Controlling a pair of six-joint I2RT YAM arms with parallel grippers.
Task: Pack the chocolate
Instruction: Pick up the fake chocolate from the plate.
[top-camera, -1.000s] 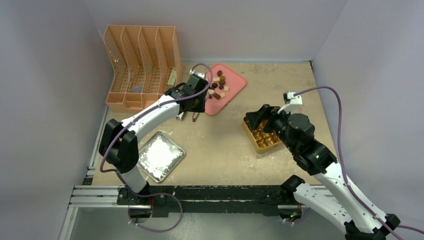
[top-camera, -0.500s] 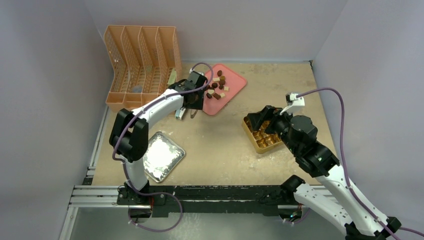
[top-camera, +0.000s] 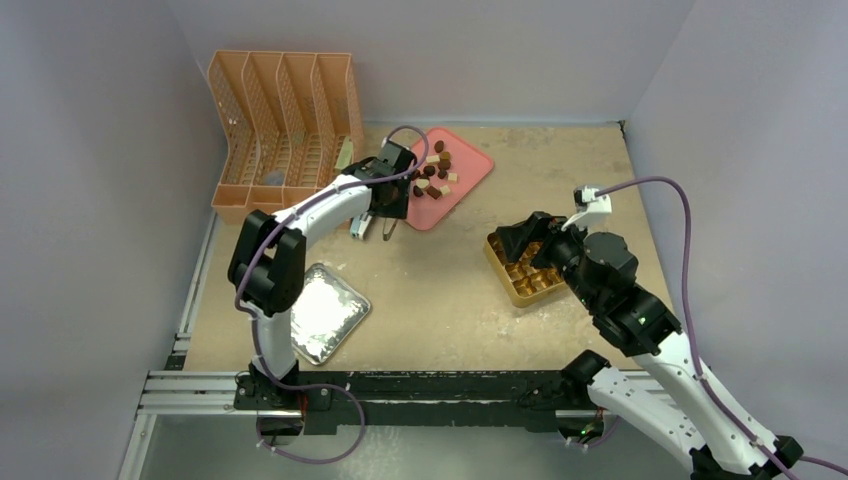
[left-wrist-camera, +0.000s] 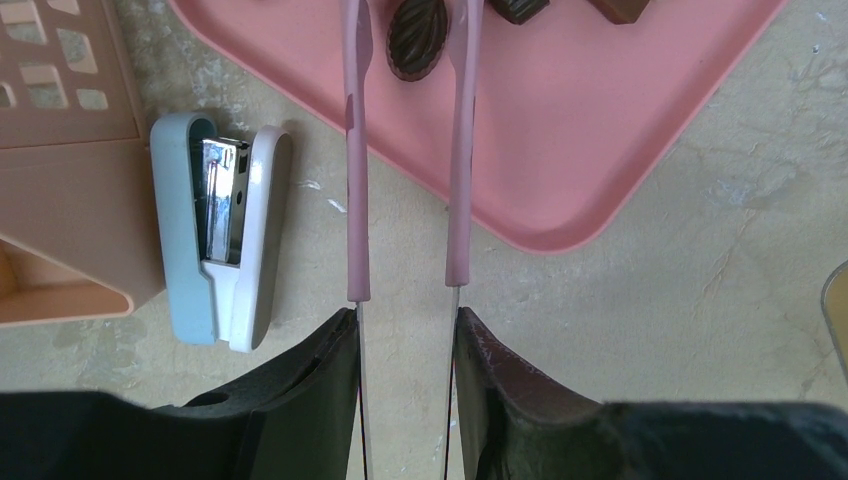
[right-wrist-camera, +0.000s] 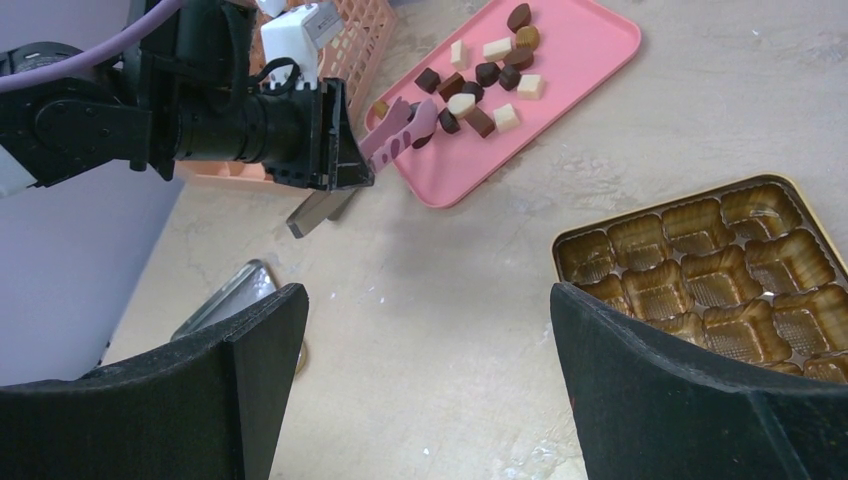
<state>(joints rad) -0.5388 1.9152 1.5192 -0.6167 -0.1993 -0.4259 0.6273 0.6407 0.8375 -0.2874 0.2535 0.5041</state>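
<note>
Left wrist: left gripper (left-wrist-camera: 405, 318) clamps pink tongs (left-wrist-camera: 356, 150), chocolate (left-wrist-camera: 416, 38) between tips, stapler (left-wrist-camera: 225, 235) to left. Right gripper (right-wrist-camera: 420, 295) wide, box (right-wrist-camera: 700, 270) beside.

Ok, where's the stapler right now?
In the left wrist view the stapler lies on the table just left of the tongs, between the rack and the tray.
</note>
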